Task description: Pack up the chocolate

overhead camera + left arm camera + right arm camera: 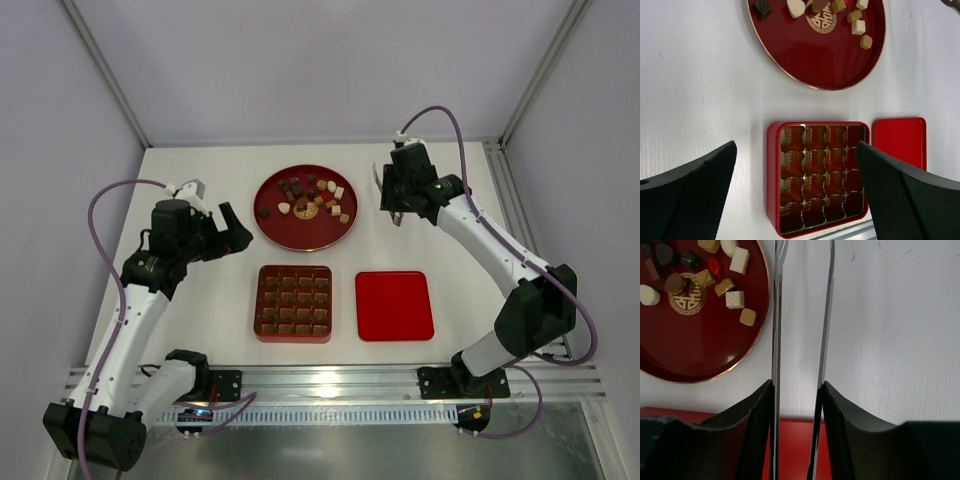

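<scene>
The chocolate [312, 198] is several dark, mid-brown and cream pieces lying on a round red plate [300, 236], also seen in the left wrist view [856, 24] and the right wrist view [735, 299]. The red grid box [257, 305] stands in front of the plate; its compartments [815, 170] look empty. My left gripper [232, 232] is open and empty, high over bare table left of the plate. My right gripper [392, 195] is shut on metal tongs [776, 315], whose blades stand apart over bare table just right of the plate; it also shows in its wrist view [797, 385].
The flat red lid [394, 305] lies to the right of the box, also in the left wrist view [900, 140] and under my right fingers [795, 450]. A metal rail [330, 380] runs along the table's near edge.
</scene>
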Robot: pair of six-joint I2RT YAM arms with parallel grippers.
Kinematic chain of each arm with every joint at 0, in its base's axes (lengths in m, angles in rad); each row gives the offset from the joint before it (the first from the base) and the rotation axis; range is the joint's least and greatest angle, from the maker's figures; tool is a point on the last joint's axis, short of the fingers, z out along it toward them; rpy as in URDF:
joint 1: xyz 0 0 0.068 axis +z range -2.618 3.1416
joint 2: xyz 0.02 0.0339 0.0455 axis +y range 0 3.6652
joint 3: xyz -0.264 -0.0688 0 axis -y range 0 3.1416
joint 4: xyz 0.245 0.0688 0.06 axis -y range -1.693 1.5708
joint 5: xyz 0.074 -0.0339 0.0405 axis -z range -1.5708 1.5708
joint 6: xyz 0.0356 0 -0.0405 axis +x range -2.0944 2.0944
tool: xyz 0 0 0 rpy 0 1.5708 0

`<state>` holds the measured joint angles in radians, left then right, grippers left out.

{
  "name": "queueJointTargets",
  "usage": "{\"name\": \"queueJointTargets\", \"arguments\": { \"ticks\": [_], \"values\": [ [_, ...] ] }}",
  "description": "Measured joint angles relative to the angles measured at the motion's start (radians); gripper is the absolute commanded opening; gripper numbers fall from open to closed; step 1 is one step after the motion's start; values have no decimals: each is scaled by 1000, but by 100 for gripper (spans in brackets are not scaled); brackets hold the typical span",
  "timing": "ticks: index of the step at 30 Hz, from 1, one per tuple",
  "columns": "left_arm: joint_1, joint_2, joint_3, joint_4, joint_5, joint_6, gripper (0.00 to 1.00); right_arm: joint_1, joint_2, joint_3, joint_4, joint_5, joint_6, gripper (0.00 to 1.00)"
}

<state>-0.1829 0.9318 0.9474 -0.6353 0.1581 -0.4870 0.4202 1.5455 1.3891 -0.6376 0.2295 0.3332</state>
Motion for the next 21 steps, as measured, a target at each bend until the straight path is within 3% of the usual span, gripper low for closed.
{"name": "queueJointTargets", "arguments": {
  "ticks": [21],
  "values": [
    [0,-1,0,0,0,0,100,241,-28,-26,-35,-32,32,43]
  ]
}}
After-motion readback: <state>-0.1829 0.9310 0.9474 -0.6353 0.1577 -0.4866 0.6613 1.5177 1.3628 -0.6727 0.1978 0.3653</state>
